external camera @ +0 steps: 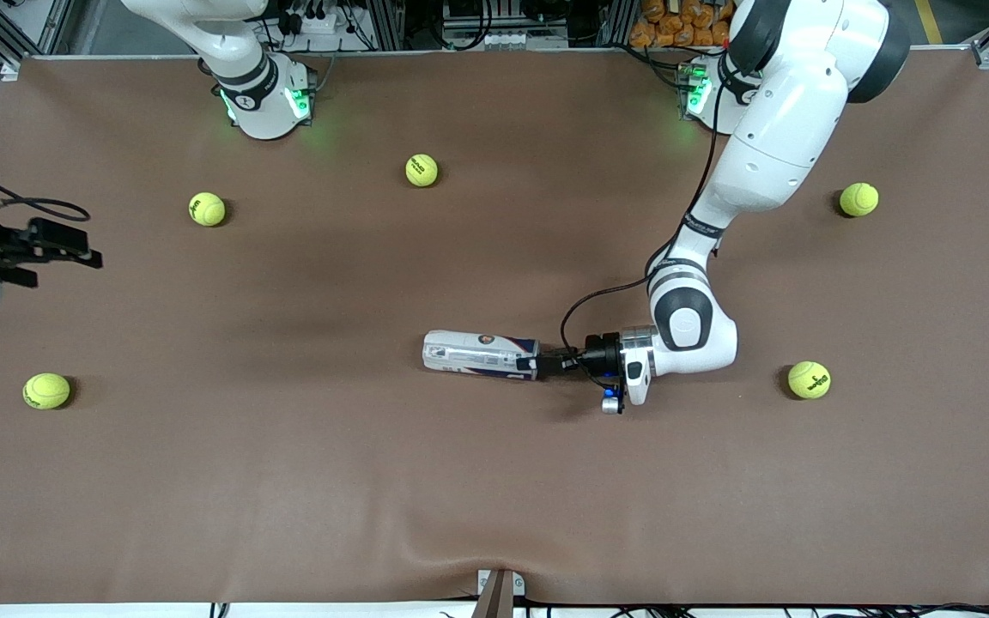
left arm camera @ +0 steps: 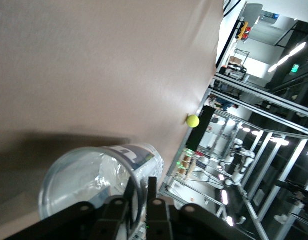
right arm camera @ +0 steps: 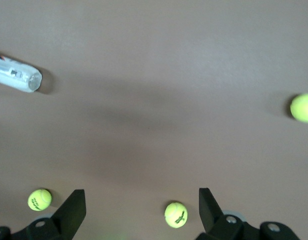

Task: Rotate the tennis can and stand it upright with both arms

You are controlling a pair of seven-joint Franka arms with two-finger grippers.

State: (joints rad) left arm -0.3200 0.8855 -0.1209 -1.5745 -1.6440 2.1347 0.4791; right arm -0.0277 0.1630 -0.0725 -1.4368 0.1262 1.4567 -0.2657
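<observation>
The tennis can (external camera: 479,354) lies on its side on the brown table, its length running from one arm's end of the table toward the other. My left gripper (external camera: 546,364) is low at the can's open end, the end toward the left arm's end of the table. In the left wrist view the gripper (left arm camera: 141,192) is shut on the can's (left arm camera: 94,180) rim, one finger inside the mouth and one outside. My right gripper (external camera: 72,247) moves in the air over the right arm's end of the table, open and empty (right arm camera: 141,210). The can shows small in the right wrist view (right arm camera: 16,75).
Several yellow-green tennis balls lie scattered on the table: one (external camera: 809,379) beside the left arm's wrist, one (external camera: 858,199) farther from the camera, one (external camera: 421,170) and one (external camera: 207,209) near the bases, one (external camera: 46,390) under the right gripper's area.
</observation>
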